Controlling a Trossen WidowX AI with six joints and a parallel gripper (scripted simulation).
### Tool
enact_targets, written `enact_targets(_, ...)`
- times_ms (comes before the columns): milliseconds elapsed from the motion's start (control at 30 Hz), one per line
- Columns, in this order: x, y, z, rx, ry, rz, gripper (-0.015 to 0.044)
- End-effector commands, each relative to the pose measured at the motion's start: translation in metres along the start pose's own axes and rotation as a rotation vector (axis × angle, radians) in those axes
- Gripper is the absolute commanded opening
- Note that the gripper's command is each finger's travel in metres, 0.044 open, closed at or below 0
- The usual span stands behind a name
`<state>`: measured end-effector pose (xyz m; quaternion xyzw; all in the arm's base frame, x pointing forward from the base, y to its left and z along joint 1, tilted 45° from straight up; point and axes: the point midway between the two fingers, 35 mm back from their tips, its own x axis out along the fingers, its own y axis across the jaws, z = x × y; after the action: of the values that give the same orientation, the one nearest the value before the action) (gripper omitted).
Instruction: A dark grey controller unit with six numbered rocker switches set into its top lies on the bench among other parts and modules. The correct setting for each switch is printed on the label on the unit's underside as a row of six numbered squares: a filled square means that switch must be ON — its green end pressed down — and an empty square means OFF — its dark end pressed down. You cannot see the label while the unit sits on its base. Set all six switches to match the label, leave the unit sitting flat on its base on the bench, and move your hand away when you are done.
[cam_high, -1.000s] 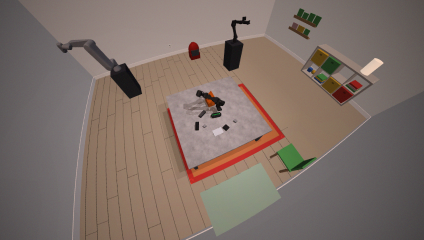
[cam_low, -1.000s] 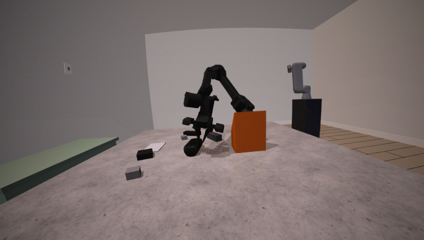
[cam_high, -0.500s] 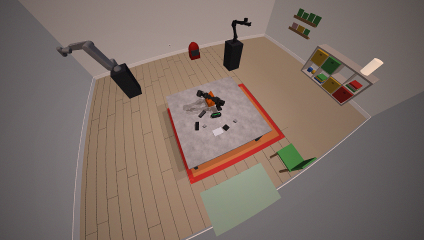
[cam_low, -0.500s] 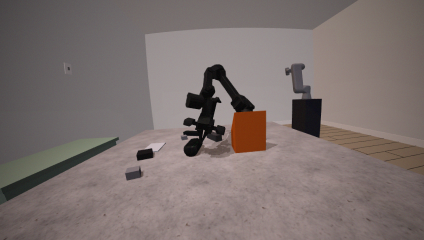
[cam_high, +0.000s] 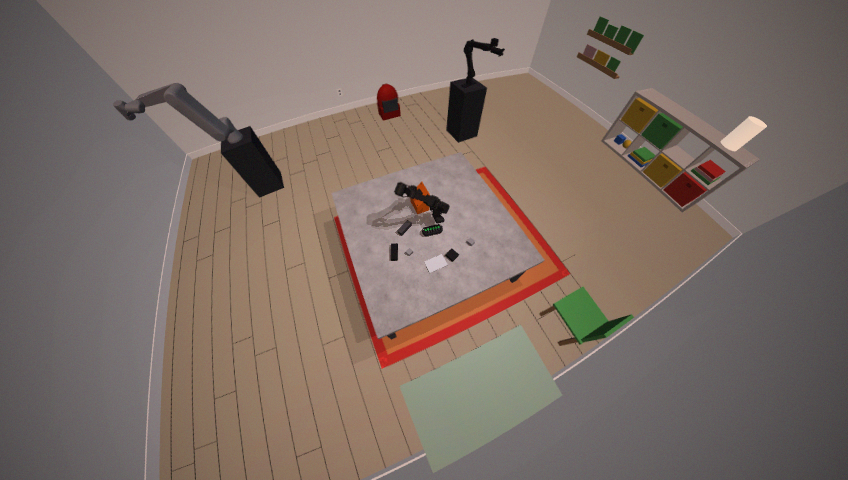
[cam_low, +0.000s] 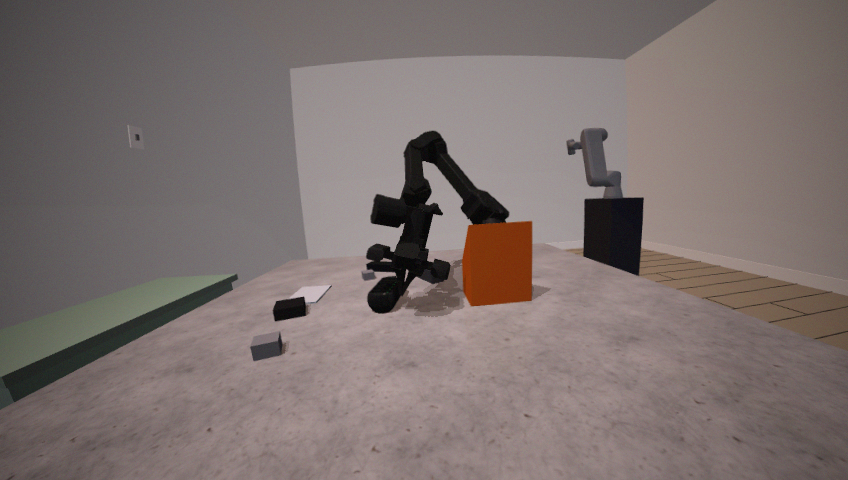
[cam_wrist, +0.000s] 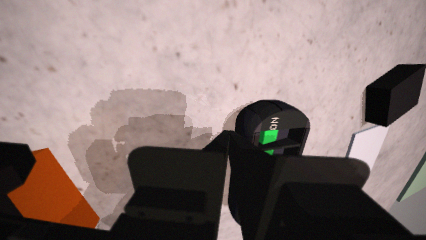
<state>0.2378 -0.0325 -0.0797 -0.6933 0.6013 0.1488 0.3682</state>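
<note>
The dark controller unit (cam_high: 432, 230) (cam_low: 382, 296) (cam_wrist: 250, 117) lies on the bench (cam_high: 404, 297) (cam_low: 476, 386) with its switch side up. Green rocker ends show in a row in the top view. In the wrist view only one green end, part of a second and the ON mark show; my fingers hide the rest. My gripper (cam_low: 401, 286) (cam_wrist: 228, 135) is shut and empty, its tips low at the unit's side nearer the orange box. Whether they touch the unit I cannot tell. The label underneath is hidden.
An orange box (cam_high: 420, 205) (cam_low: 499, 261) (cam_wrist: 50, 190) stands by the arm's base. A dark grey block (cam_high: 404, 227), black blocks (cam_high: 393, 252) (cam_high: 452, 255), small grey blocks (cam_high: 408, 252) (cam_high: 470, 242) and a white sheet (cam_high: 435, 263) (cam_low: 312, 293) lie around the unit.
</note>
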Motion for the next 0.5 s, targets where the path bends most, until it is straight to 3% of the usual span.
enact_targets(0,0.008,0.003,-0.001,-0.004,0.006,0.001,0.0000)
enact_targets(467,0.028,0.010,-0.003,-0.005,0.009,-0.001,0.0000)
